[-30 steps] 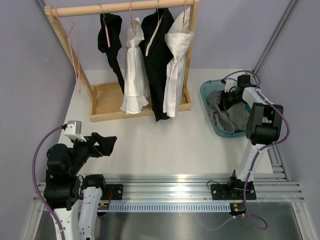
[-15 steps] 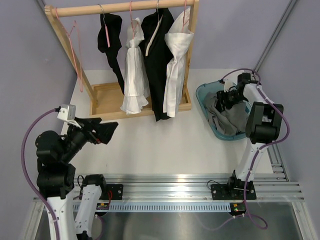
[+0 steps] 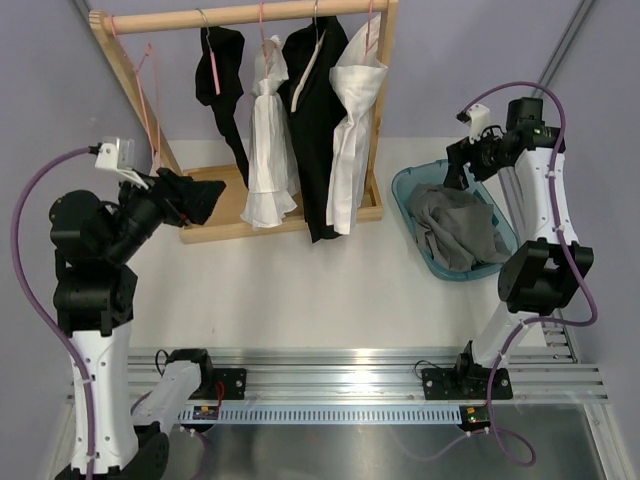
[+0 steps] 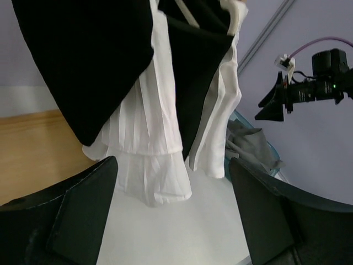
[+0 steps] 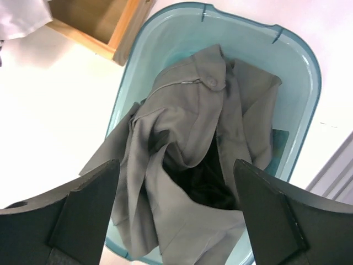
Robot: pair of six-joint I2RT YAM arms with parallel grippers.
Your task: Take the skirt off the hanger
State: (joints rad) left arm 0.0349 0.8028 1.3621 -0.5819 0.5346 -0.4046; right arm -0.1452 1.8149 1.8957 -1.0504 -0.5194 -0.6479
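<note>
Since my left gripper (image 4: 171, 165) was wide open and held nothing, I needed to pinch the skirt (image 4: 146, 160) up high and slide it gently off its hanger (image 3: 264, 36).

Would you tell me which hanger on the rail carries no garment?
The pink hanger at the rail's far left; the other four each hold a garment.

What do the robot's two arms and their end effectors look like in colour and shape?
Both arms are alike. The left arm and right arm have white links with black joint housings, and a purple cable loops along each. The left end effector and right end effector are matte black with two broad, flat fingers. I can read no markings.
</note>
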